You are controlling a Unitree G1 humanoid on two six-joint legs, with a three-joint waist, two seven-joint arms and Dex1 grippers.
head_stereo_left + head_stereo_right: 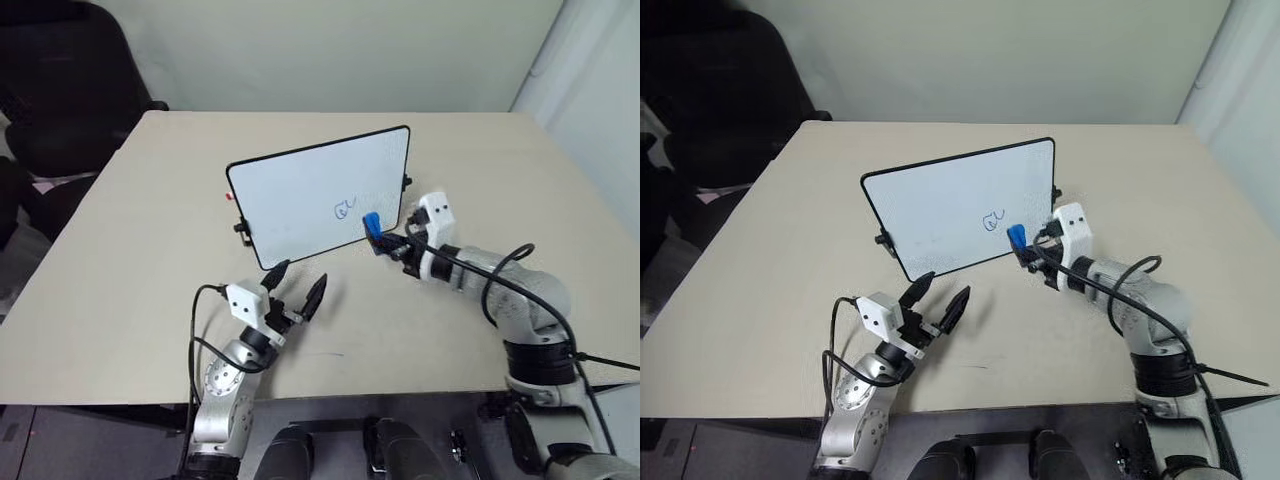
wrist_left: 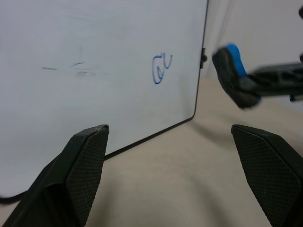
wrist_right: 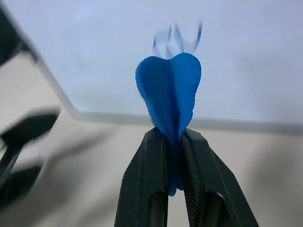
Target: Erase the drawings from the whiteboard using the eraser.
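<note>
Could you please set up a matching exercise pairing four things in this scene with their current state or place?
Things:
1. eraser
2. drawings
3. left tool
4. whiteboard

States:
A. open, holding nothing
B. squeezed in the right tool
C. propped tilted on the table
D. blue scribble, not yet wiped

Pairs: 1-B, 2-D, 3-A, 4-C

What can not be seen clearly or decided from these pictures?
- Contact: in the eye views the eraser in the right gripper overlaps the whiteboard; touching or apart cannot be told.
- The drawings: smeared in the right wrist view, too small in the eye views for exact shape.
- Board's stand: hidden behind the board.
- Left gripper: open, its fingers cut off by the left wrist view's edge.
</note>
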